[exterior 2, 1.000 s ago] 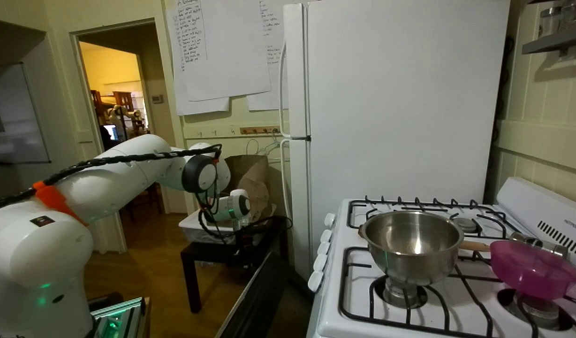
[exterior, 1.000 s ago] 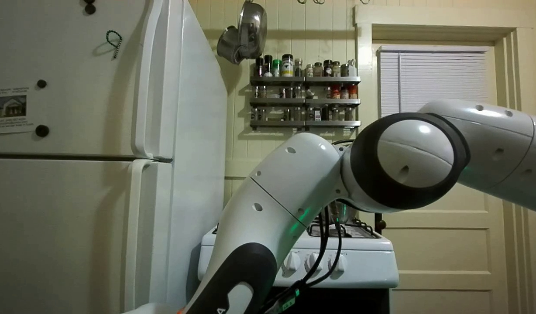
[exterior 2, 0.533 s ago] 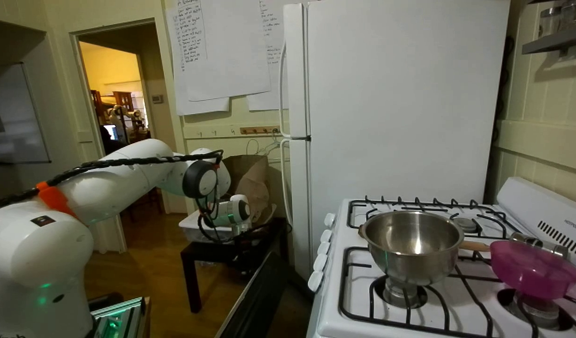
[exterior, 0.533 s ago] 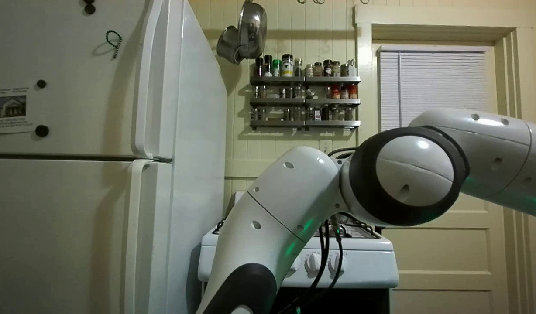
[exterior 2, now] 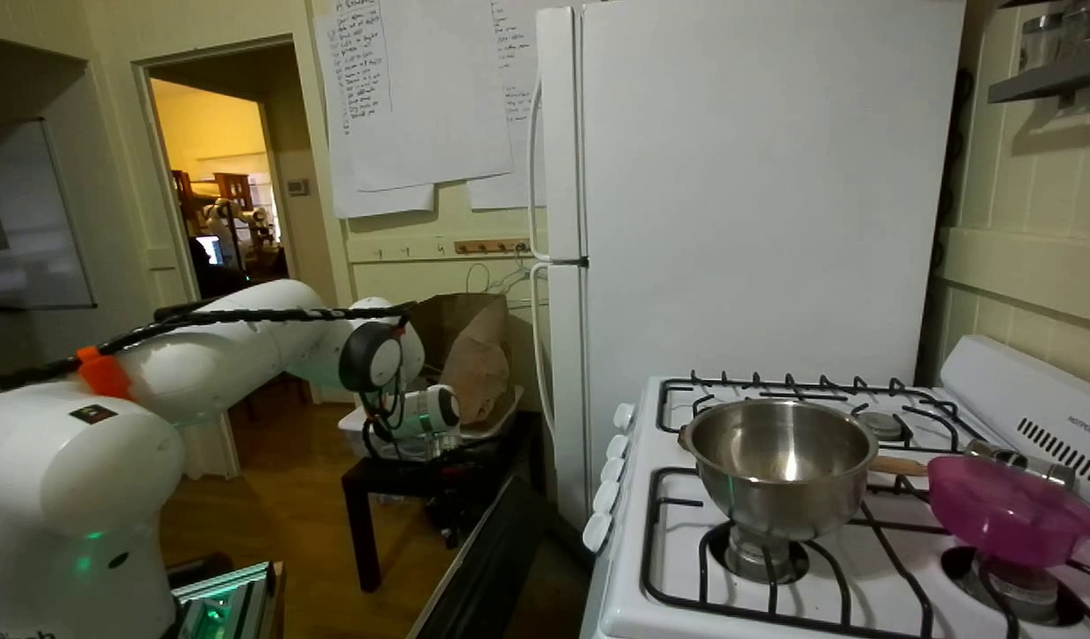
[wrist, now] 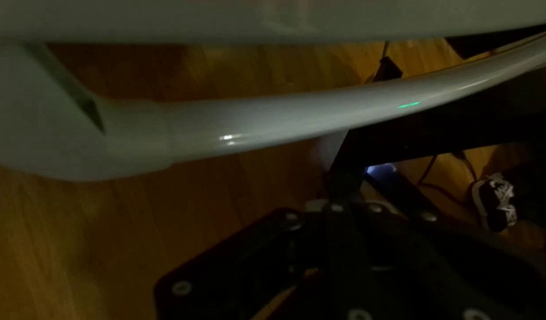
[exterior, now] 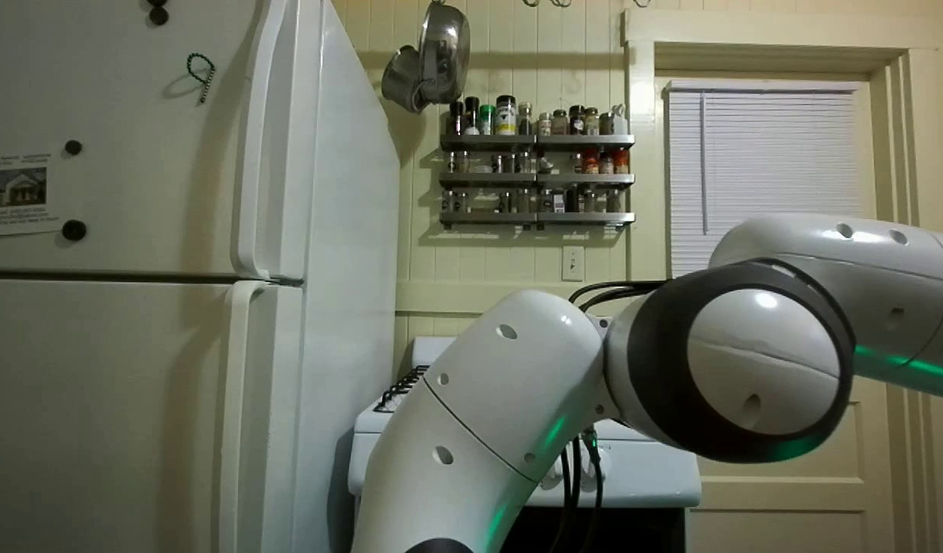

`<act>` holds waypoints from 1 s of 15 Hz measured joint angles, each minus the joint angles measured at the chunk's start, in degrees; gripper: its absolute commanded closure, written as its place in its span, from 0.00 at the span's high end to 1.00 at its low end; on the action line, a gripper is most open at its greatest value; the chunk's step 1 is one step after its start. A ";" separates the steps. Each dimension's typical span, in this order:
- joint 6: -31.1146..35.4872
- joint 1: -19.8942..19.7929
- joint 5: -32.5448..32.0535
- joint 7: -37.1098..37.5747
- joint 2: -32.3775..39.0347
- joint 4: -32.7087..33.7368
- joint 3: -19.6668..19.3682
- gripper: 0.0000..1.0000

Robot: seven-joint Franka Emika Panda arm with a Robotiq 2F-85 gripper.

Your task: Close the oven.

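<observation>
White gas range (exterior 2: 674,541): oven door (exterior 2: 501,568) open, closing yet undone; your end effector (wrist: 351,205) looks drawn together, gripping nothing.

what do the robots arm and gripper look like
The arm is glossy white with rounded links and a black ring around a joint cap. A black cable bundle runs along it past an orange strap, and a dark label sits on the shoulder. The gripper is black, with hinged links and pale, round screw heads.
</observation>
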 measured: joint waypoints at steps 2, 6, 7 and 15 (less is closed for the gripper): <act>-4.93 1.54 -0.54 -2.21 -0.01 2.00 -0.62 0.00; -6.78 4.00 -2.63 -4.72 0.32 4.19 -2.04 0.00; -6.28 4.28 -2.67 -4.72 0.70 4.65 -2.22 0.00; -2.25 6.57 -2.79 1.13 5.50 7.04 -5.15 0.00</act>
